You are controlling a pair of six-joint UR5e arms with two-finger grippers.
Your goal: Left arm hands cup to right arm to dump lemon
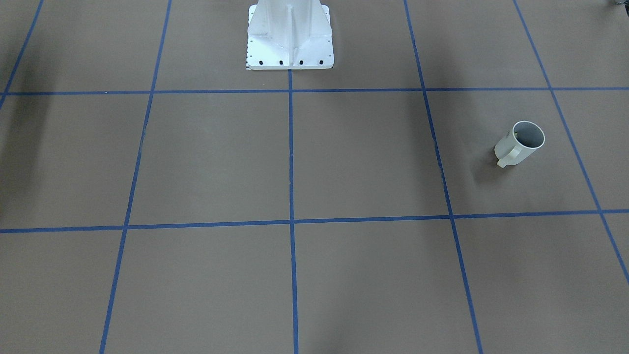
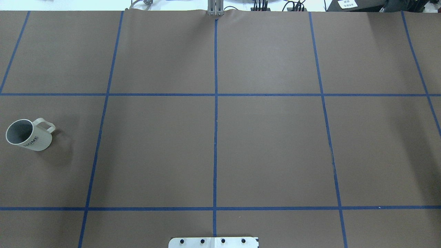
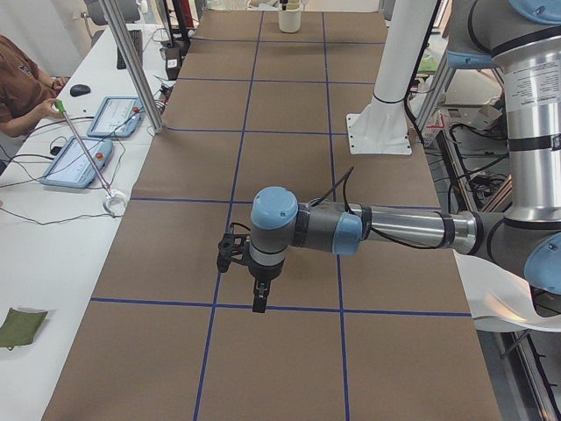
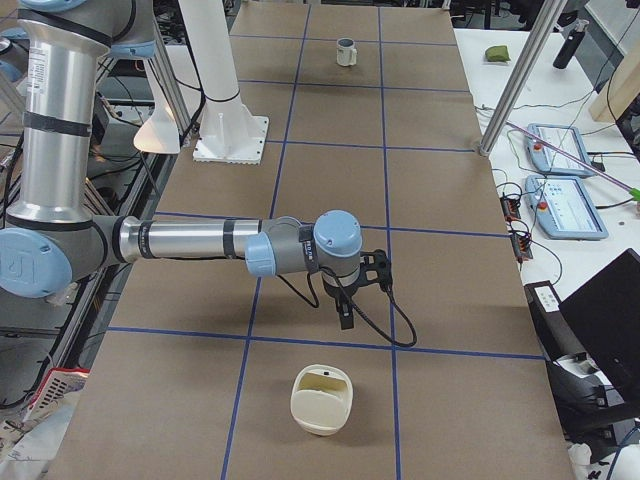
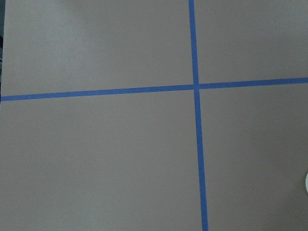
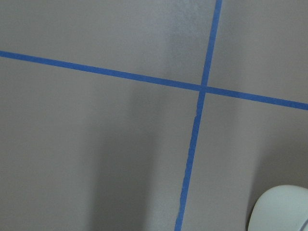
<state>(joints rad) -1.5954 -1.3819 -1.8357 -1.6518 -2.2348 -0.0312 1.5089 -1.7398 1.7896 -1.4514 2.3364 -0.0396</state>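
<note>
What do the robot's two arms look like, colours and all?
The left arm and right arm match: silver-grey tubes, rounded joints with light-blue caps. Each ends in black: the left pincer, the right pincer. A black cable loops beside the right one.

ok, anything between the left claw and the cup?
Nothing visible. The cup stands upright, alone on the paper on the robot's left; overhead and front views show only paper around it. The left claw hangs over the paper in the left side view, where the cup does not show.
</note>
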